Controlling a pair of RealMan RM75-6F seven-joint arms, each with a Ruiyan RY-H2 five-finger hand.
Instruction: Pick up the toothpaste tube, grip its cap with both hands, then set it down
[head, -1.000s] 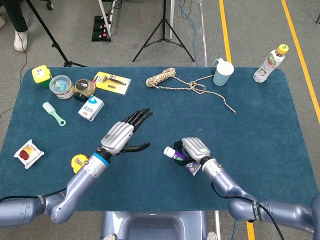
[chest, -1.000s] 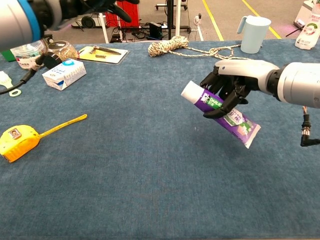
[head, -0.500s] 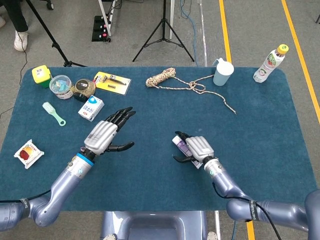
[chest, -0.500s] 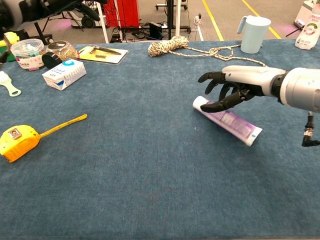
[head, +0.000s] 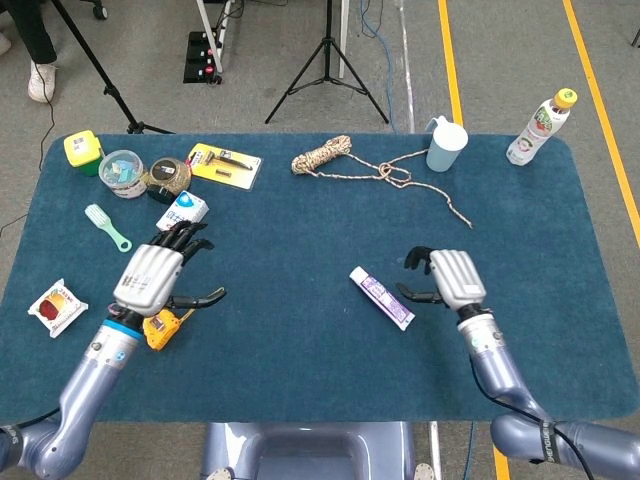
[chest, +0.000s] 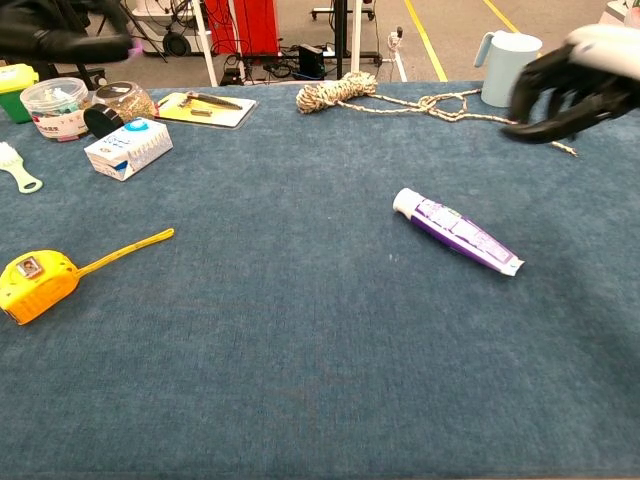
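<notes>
The purple and white toothpaste tube lies flat on the blue table, its white cap toward the left. Nothing touches it. My right hand hovers to the right of the tube, fingers spread and empty. My left hand is far to the left, above the yellow tape measure, fingers apart and holding nothing. In the chest view only dark fingers of the left hand show at the top left corner.
A coiled rope and a pale blue pitcher lie at the back. A bottle stands at the back right corner. A small carton, jars, a brush and a snack packet sit on the left.
My right hand set the tube down, let go and drew back to the right. The left hand moved away to the left, over the tape measure.
</notes>
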